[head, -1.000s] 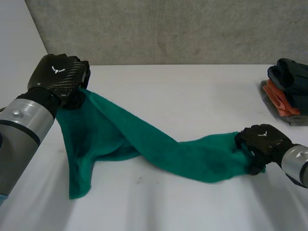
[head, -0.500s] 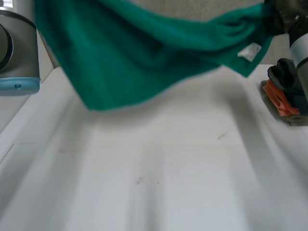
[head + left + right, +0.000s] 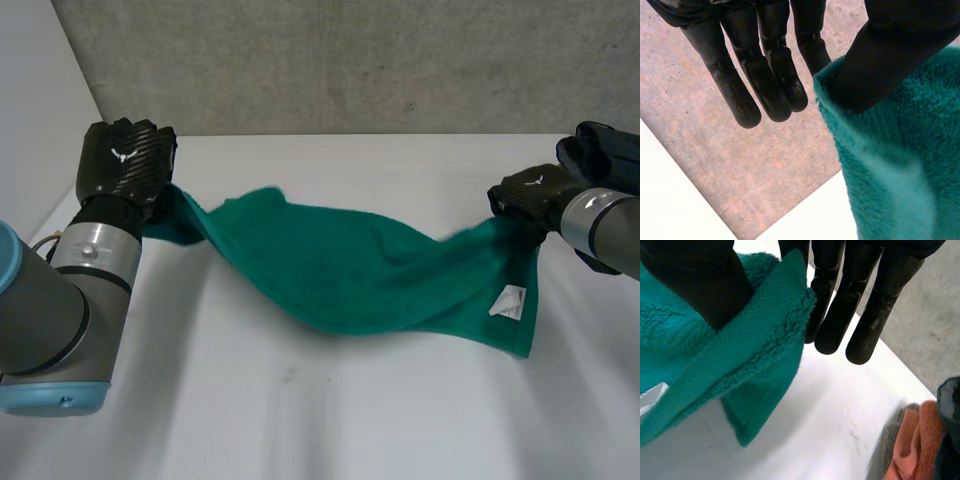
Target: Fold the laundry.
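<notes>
A green towel [image 3: 350, 270] hangs stretched between my two hands over the white table [image 3: 330, 420], sagging in the middle. My left hand [image 3: 125, 165] holds its left top corner, the thumb [image 3: 900, 45] pinching the towel's edge [image 3: 900, 165] while the other fingers [image 3: 765, 75] stay straight. My right hand [image 3: 530, 195] holds the right top corner. There the thumb [image 3: 695, 275] presses the towel's hem [image 3: 760, 335] against a finger, with the remaining fingers [image 3: 860, 305] straight beside it. A white label [image 3: 510, 300] hangs on the towel's right end.
A pile of folded clothes [image 3: 605, 160], dark blue over orange, sits at the table's far right edge, close behind my right hand, and lies past the fingertips as the pile [image 3: 925, 440] in the right wrist view. A grey wall [image 3: 350, 60] backs the table.
The towel lay slack across the table with my right hand low at its end. Both hands swung it up high, then brought it down spread wide toward the far side.
</notes>
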Available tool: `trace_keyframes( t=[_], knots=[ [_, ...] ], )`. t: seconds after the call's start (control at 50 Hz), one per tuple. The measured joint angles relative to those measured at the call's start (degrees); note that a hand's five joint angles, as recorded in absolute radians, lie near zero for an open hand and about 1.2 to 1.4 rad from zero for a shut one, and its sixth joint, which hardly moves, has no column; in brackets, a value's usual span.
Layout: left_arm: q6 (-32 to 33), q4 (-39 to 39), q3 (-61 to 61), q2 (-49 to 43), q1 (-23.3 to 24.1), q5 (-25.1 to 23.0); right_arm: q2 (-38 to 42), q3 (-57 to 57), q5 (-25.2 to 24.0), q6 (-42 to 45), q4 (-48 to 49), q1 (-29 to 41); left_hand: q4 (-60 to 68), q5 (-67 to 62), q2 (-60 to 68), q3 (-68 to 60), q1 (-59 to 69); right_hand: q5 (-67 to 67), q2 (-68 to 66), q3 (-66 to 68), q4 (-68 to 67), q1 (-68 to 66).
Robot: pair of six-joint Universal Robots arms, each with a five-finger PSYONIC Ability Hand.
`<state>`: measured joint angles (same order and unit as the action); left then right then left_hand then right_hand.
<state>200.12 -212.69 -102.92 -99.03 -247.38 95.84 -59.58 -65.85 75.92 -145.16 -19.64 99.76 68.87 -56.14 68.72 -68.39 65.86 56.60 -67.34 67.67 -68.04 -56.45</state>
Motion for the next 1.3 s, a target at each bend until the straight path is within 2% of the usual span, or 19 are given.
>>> trace_keyframes(
  t=[0.04, 0.14, 0.16, 0.18, 0.22, 0.24, 0.3, 0.4, 0.44, 0.54, 0.62, 0.68, 0.78, 0.92, 1.06, 1.1, 1.28, 1.3],
  knots=[
    [0.0, 0.0, 0.0, 0.0, 0.0, 0.0, 0.0, 0.0, 0.0, 0.0, 0.0, 0.0, 0.0, 0.0, 0.0, 0.0, 0.0, 0.0, 0.0, 0.0, 0.0, 0.0],
    [0.13, -0.01, 0.3, -1.85, 0.49, 0.09, 7.67, 2.19, 3.34, -0.69, 5.58, 0.06, 0.0, 0.0, 0.0, 0.0, 0.0, -1.7, 1.95, -2.09, 2.19, 1.41],
    [0.18, 0.0, 0.4, -2.52, 0.71, 0.1, 8.85, 2.33, 4.09, -0.78, 7.05, 0.08, 0.0, 0.0, 0.0, 0.0, 0.0, -5.25, 6.87, -7.06, 6.25, 4.94],
    [0.24, -0.01, 0.71, -3.77, 1.17, 0.17, 10.5, 2.41, 5.58, -0.93, 9.61, 0.14, 0.0, 0.0, 0.0, 0.0, 0.0, -22.61, 25.74, -24.32, 24.48, 22.44],
    [0.28, 0.0, 1.13, -5.45, 1.94, 0.32, 11.74, 2.26, 7.22, -1.09, 12.35, 0.23, 0.0, 0.0, 0.0, 0.0, 0.0, -38.92, 42.11, -40.61, 40.65, 36.9],
    [0.3, 0.0, 1.27, -5.96, 2.2, 0.38, 12.14, 2.0, 8.11, -1.24, 13.92, 0.25, 0.0, 0.0, 0.0, 0.0, 0.0, -45.65, 48.36, -47.42, 47.51, 41.29],
    [0.36, 0.0, 1.83, -7.71, 3.25, 0.62, 11.23, 0.12, 10.14, -2.35, 18.63, 0.15, 0.0, 0.0, 0.0, 0.0, 0.0, -52.69, 54.62, -55.4, 54.57, 44.72],
    [0.4, -0.01, 2.29, -8.54, 3.96, 0.81, 2.99, -5.96, 9.91, -5.83, 23.4, -0.15, 0.0, -0.02, 0.0, 0.0, 0.0, -52.71, 54.62, -55.5, 54.57, 44.72],
    [0.4, 0.01, 2.39, -8.43, 4.04, 0.85, -2.54, -9.81, 8.51, -7.54, 24.37, -0.3, 0.0, 0.0, 0.0, 0.0, 0.0, -52.71, 54.62, -55.5, 54.57, 44.72],
    [0.37, 0.3, 2.65, -7.87, 4.1, 0.86, -10.03, -17.05, 4.73, -9.14, 23.8, -0.46, 0.0, 0.0, 0.0, 0.0, 0.0, -51.61, 52.96, -53.33, 53.72, 44.03],
    [0.29, 2.06, 3.13, -6.39, 4.25, 0.81, -14.61, -24.02, 0.7, -9.72, 19.3, -0.61, 0.0, -0.01, 0.0, 0.0, 0.0, -42.49, 42.99, -42.97, 43.59, 35.22],
    [0.04, 4.98, 3.92, -4.18, 4.63, 0.79, -16.38, -29.01, -2.17, -9.98, 14.3, -0.72, 0.0, 0.01, 0.0, 0.0, 0.0, -30.49, 29.53, -30.35, 30.82, 24.2],
    [-0.22, 8.81, 5.36, -0.96, 5.76, 0.83, -16.88, -34.59, -5.47, -11.3, 10.58, -0.73, 0.0, 0.0, 0.0, 0.0, 0.0, -24.24, 22.92, -23.55, 23.92, 18.52],
    [-0.26, 10.96, 7.03, 3.08, 8.3, 0.91, -16.42, -38.93, -8.23, -15.15, 13.04, -0.92, 0.0, 0.0, 0.0, 0.0, 0.0, -20.92, 20.44, -20.31, 20.51, 16.1],
    [-0.25, 11.28, 7.19, 5.48, 10.14, 0.93, -13.38, -39.31, -8.7, -15.27, 17.87, -1.38, 0.0, 0.0, 0.0, 0.0, 0.0, -22.93, 23.67, -23.9, 24.24, 18.85],
    [-0.33, 11.28, 7.08, 5.75, 10.35, 0.95, -11.73, -38.73, -8.41, -14.83, 19.46, -1.41, 0.0, 0.0, 0.0, 0.0, 0.0, -27.32, 28.59, -29.23, 29.46, 22.76],
    [-1.59, 11.34, 7.0, 5.9, 10.41, 1.0, -6.85, -35.75, -7.95, -13.35, 21.86, -1.12, 0.0, 0.0, 0.0, 0.0, 0.0, -33.2, 33.96, -34.87, 35.02, 27.44],
    [-2.07, 11.48, 7.17, 6.06, 10.38, 1.01, -5.66, -34.45, -7.93, -13.08, 21.95, -1.02, 0.0, 0.0, 0.0, 0.0, 0.0, -36.8, 37.67, -38.5, 38.55, 30.27]
  ],
)
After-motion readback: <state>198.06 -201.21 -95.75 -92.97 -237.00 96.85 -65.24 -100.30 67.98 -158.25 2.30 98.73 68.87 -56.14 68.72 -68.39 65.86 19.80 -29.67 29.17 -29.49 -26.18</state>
